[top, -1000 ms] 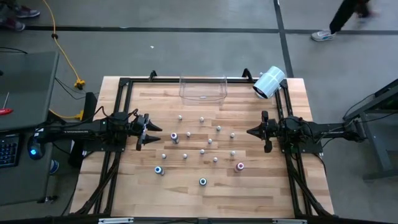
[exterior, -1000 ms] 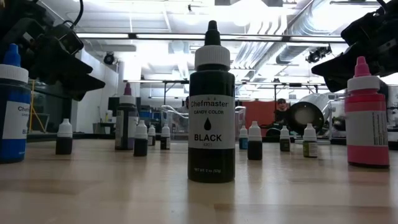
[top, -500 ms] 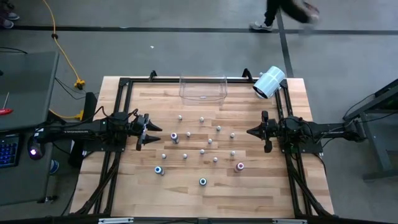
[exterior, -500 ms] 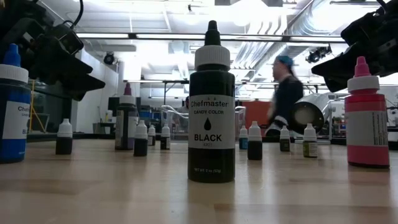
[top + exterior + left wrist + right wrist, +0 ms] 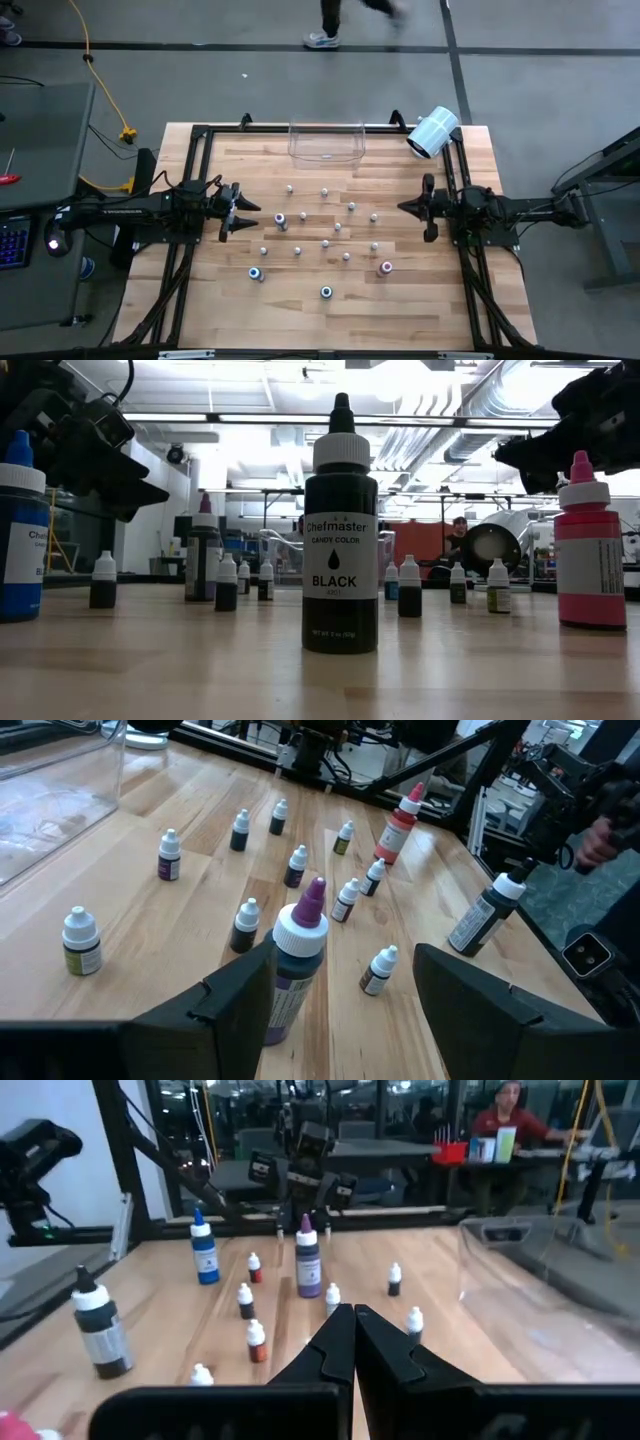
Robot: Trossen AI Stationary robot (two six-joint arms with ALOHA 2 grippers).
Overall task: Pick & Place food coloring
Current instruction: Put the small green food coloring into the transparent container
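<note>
Low down, black bottle [image 5: 340, 530] label reads — overhead just cap [image 5: 326, 292].

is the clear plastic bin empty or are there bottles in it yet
Empty: the clear plastic bin shows only bare wood through it in the high view.

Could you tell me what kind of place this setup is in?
Probably a robotics lab or workshop: a pale wooden butcher-block table on a grey concrete floor with a yellow cable, and exposed ceiling ducts under strip lights.
</note>
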